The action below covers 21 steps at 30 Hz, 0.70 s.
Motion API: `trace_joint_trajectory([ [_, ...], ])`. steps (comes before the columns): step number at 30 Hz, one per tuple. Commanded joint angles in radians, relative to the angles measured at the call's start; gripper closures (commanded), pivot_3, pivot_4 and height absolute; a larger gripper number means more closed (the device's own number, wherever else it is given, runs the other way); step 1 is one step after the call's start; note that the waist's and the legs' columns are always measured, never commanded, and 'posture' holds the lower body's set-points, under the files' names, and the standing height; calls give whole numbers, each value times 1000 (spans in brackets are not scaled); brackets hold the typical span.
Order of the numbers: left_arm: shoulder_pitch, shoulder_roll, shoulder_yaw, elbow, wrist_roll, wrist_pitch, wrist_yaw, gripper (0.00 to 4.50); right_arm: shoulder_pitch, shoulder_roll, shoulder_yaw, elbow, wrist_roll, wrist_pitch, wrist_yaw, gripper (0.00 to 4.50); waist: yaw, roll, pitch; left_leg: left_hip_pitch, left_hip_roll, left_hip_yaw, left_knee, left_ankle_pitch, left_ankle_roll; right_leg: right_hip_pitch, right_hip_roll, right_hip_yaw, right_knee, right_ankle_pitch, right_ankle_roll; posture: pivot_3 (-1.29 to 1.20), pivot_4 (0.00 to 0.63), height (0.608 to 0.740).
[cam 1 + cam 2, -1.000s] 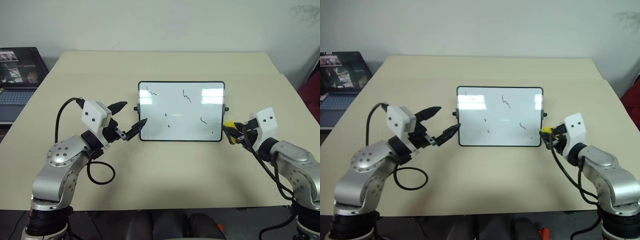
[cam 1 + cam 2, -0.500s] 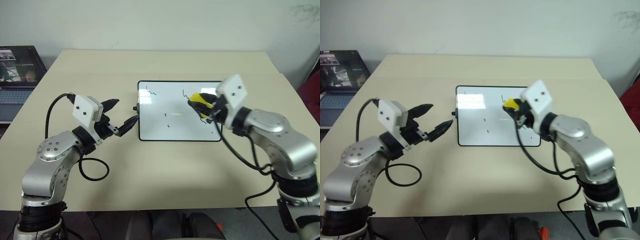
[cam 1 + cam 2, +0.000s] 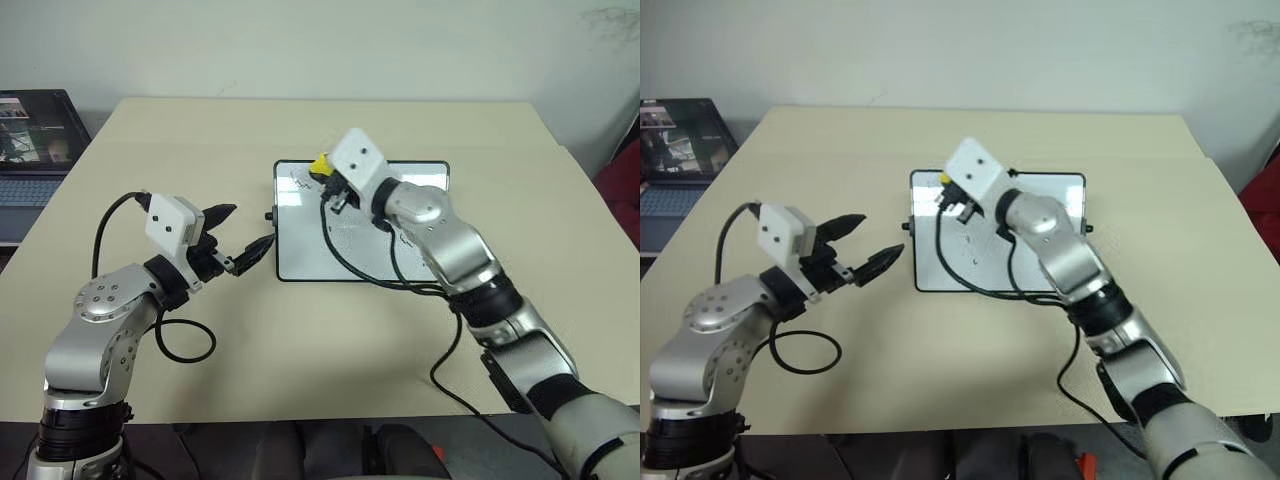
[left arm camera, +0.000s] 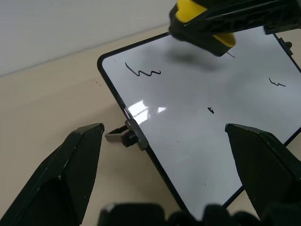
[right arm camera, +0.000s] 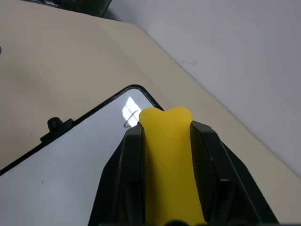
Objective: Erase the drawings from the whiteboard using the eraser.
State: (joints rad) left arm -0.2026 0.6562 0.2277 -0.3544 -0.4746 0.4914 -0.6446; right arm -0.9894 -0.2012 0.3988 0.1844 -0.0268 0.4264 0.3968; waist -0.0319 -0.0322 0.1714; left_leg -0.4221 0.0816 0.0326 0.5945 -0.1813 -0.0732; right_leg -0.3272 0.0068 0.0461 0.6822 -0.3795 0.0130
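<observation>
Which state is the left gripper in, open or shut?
Open. The left gripper has its two black fingers spread wide apart beside the whiteboard, with nothing between them.

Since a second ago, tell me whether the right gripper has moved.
Yes. The right gripper, shut on the eraser, swept leftward from beside the whiteboard's right edge to over its far left corner.

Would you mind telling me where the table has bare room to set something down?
The table is bare in front of the whiteboard, behind it, and along its right side. Crowded: the left gripper by its left edge, the right gripper above.
</observation>
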Motion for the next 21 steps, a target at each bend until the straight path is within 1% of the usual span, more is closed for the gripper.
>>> trace_joint_trajectory([
  [1,-4,17,16,-20,6,-25,-10,0,-88,51,-11,79,-32,-64,8,3503,0,0,0,0,0,0,0,0,0,0,0,0,0,0,0,0,150,740],
  [8,0,9,8,-19,14,-38,-23,0,-192,125,-14,317,-77,-149,36,3503,0,0,0,-3,1,0,0,0,0,-4,0,0,1,0,0,0,150,740],
  [15,8,1,-4,-24,21,-49,-28,0,-249,157,-22,524,-118,-237,45,3503,0,0,0,-4,1,0,0,0,0,-7,-1,1,4,0,0,0,150,740],
  [21,10,-4,-15,-26,25,-53,-29,0,-272,167,-19,616,-138,-253,84,3504,-1,-1,0,-4,1,-1,2,0,0,-8,-1,1,9,0,0,0,150,740],
])
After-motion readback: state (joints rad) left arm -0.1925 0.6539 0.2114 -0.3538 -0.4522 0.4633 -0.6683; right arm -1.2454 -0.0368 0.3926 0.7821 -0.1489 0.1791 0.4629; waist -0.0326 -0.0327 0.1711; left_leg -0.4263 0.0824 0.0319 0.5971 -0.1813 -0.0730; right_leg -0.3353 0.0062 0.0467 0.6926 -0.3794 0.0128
